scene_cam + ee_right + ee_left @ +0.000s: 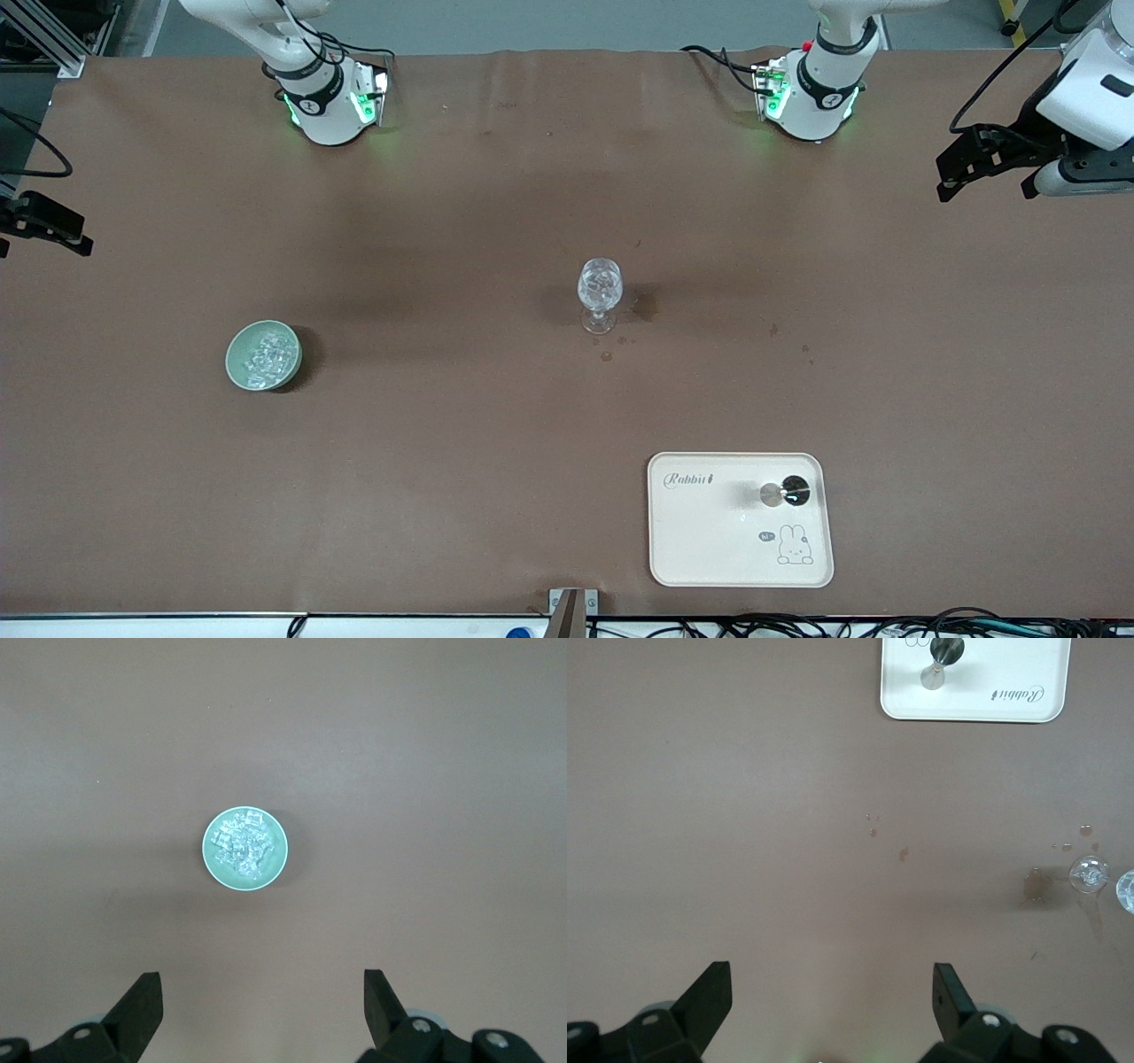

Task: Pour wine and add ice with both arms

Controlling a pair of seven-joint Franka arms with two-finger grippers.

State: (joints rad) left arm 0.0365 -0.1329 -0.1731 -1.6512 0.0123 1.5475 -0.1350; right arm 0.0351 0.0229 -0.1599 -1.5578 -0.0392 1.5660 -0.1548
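Right claw (261,992): spread wide, empty, hanging high over the tabletop (461,461) at the right arm's end. Looks straight down on the bowl (213,864), which sits centred between the two fingers and somewhat ahead of them. Left claw (833,983): likewise released, holding nothing, up over the tabletop at the left arm's end.

Ice (266,356): heaped as small clear cubes inside the pale green bowl, on the right arm's half of the tabletop, a little nearer the front camera than the wine glass (600,292). Well apart from that glass, which stands upright about mid-tabletop with a few wet spots (644,306) beside its foot. Glitters inside; cannot tell whether that is ice or only reflection.

Nearer the front camera and toward the left arm's end: a cream tray (709,549) carrying one small dark-and-silver item (784,492), too small to identify. No bottle to be made out in any view.

Deciding relation, as a judgement: bowl clearly on the right arm's side, so the ice pick falls to the right claw; glass and tray closer to the left arm's reach. Needs mostly a descent plus a short advance to bring the fingers over the heap. Round bowl, so no long axis to align with; jumbled cubes, so no preferred finger direction either. Slippery, tiny pieces: likely to squirt out of a hard pinch, and the bowl rim may foul one finger on an off-centre descent.
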